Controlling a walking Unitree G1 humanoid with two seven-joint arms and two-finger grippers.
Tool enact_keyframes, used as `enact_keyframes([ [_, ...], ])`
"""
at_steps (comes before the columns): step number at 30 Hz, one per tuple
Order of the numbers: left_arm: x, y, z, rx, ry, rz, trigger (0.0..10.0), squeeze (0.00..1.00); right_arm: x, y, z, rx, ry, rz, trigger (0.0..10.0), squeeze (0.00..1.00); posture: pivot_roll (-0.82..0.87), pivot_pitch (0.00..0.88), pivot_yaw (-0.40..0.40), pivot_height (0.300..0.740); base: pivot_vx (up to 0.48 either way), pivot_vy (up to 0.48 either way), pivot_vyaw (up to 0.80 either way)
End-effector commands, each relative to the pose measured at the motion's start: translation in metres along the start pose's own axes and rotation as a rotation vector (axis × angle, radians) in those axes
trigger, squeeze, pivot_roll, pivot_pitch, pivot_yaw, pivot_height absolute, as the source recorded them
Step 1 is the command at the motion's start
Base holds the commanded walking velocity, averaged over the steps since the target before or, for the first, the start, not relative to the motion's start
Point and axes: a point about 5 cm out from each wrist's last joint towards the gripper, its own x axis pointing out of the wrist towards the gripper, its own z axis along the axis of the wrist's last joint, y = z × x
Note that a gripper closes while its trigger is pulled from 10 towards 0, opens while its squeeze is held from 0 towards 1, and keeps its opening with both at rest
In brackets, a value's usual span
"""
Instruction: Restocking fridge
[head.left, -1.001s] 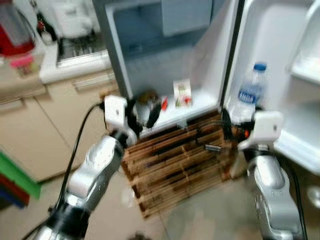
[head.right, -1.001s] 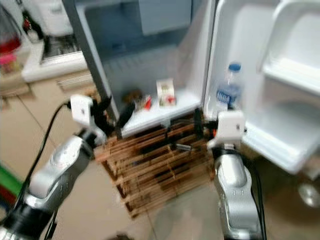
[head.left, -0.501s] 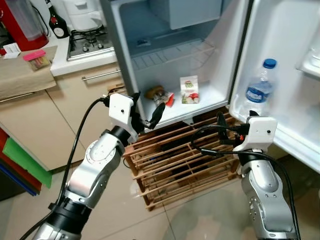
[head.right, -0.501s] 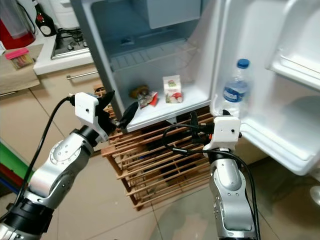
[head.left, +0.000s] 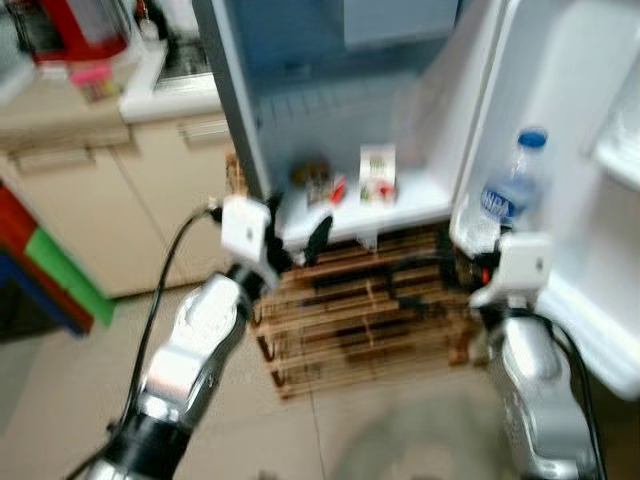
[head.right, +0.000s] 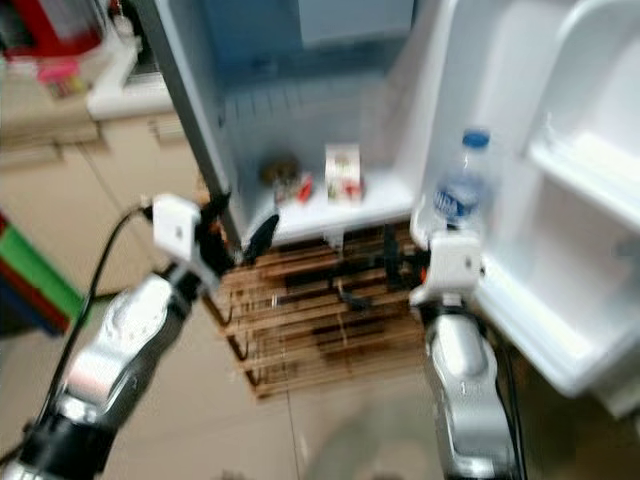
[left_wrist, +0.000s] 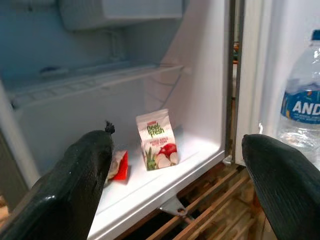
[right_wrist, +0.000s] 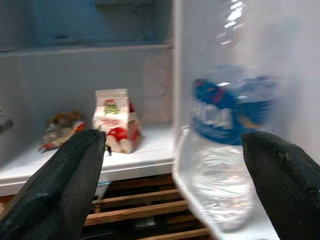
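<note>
The small fridge (head.left: 300, 110) stands open. On its bottom shelf a white juice carton (head.left: 377, 176) stands upright beside a crumpled snack packet (head.left: 315, 183). A water bottle (head.left: 510, 190) with a blue cap stands in the door's lower shelf. My left gripper (head.left: 295, 245) hovers open and empty just in front of the shelf's left edge; along its fingers I see the carton (left_wrist: 157, 146) and packet (left_wrist: 117, 165). My right gripper (head.left: 430, 275) is open and empty too, low in front of the door hinge, near the bottle (right_wrist: 230, 125).
The fridge rests on a wooden slatted rack (head.left: 370, 320). Beige kitchen cabinets (head.left: 120, 190) and a counter with a red appliance (head.left: 90, 20) lie to the left. The open door's white shelves (head.left: 600, 300) jut out on the right. Tiled floor lies in front.
The whole picture has shifted and blurred, so the camera moved. Both arms hold about the same pose, with the grippers still open.
</note>
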Motion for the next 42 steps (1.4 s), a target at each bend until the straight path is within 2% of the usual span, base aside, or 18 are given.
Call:
enact_keyframes([
  [1, 0.001, 0.006, 0.007, 0.037, -0.013, 0.011, 10.0, 0.0, 0.0, 0.005, 0.0, 0.02, -0.005, 0.008, 10.0, 0.0, -0.1, 0.0, 0.105, 0.732, 0.0, -0.247, 0.0],
  [13, 0.005, 0.005, 0.007, 0.047, -0.017, -0.006, 10.0, 0.0, -0.002, 0.005, -0.002, 0.027, -0.008, -0.006, 10.0, 0.0, -0.1, 0.0, 0.11, 0.732, -0.291, -0.376, 0.0],
  [18, 0.004, 0.003, 0.008, 0.047, -0.029, -0.034, 10.0, 0.0, -0.001, 0.006, -0.003, 0.032, -0.007, -0.001, 10.0, 0.0, -0.1, 0.0, 0.108, 0.732, 0.0, 0.0, 0.0],
  [24, 0.003, 0.005, 0.008, 0.043, -0.029, -0.021, 10.0, 0.0, -0.001, 0.007, -0.005, 0.034, -0.004, 0.002, 10.0, 0.0, -0.1, 0.0, 0.107, 0.732, 0.0, -0.409, 0.0],
  [29, 0.003, 0.017, 0.003, -0.001, -0.001, 0.055, 10.0, 0.0, -0.003, 0.006, -0.007, 0.035, 0.002, 0.0, 10.0, 0.0, -0.1, 0.0, 0.113, 0.732, 0.313, -0.356, 0.0],
  [30, -0.001, 0.031, -0.004, -0.078, 0.037, 0.148, 10.0, 0.0, -0.004, 0.006, -0.008, 0.034, 0.005, -0.002, 10.0, 0.0, -0.1, 0.0, 0.114, 0.732, 0.375, -0.292, 0.0],
  [32, -0.005, 0.04, -0.009, -0.126, 0.062, 0.209, 10.0, 0.0, -0.005, 0.005, -0.009, 0.033, 0.007, -0.004, 10.0, 0.0, -0.1, 0.0, 0.114, 0.732, 0.377, -0.292, 0.0],
  [35, -0.011, 0.034, -0.017, -0.082, 0.089, 0.152, 10.0, 0.0, -0.01, 0.004, -0.015, 0.032, 0.033, -0.003, 10.0, 0.0, -0.09, 0.0, 0.108, 0.732, 0.375, -0.296, 0.0],
  [37, -0.01, 0.024, -0.018, -0.067, 0.096, 0.093, 10.0, 0.0, -0.014, 0.007, -0.018, 0.027, 0.051, 0.015, 10.0, 0.0, -0.09, 0.0, 0.108, 0.732, 0.356, -0.319, 0.0],
  [39, -0.009, 0.021, -0.018, -0.056, 0.095, 0.081, 10.0, 0.0, -0.017, 0.008, -0.021, 0.024, 0.064, 0.027, 10.0, 0.0, -0.09, 0.0, 0.101, 0.732, 0.332, -0.159, 0.0],
  [40, -0.008, 0.019, -0.018, -0.045, 0.092, 0.076, 10.0, 0.0, -0.023, 0.008, -0.026, 0.017, 0.092, 0.049, 10.0, 0.0, -0.09, 0.0, 0.099, 0.732, 0.0, 0.0, 0.0],
  [41, -0.007, 0.023, -0.02, -0.04, 0.107, 0.09, 10.0, 0.0, -0.039, 0.005, -0.042, -0.003, 0.174, 0.092, 10.0, 0.0, -0.09, 0.0, 0.1, 0.732, 0.0, 0.0, 0.0],
  [42, -0.007, 0.023, -0.02, -0.04, 0.107, 0.09, 10.0, 0.0, -0.039, 0.005, -0.042, -0.003, 0.174, 0.092, 10.0, 0.0, -0.09, 0.0, 0.1, 0.732, 0.0, 0.0, 0.0],
])
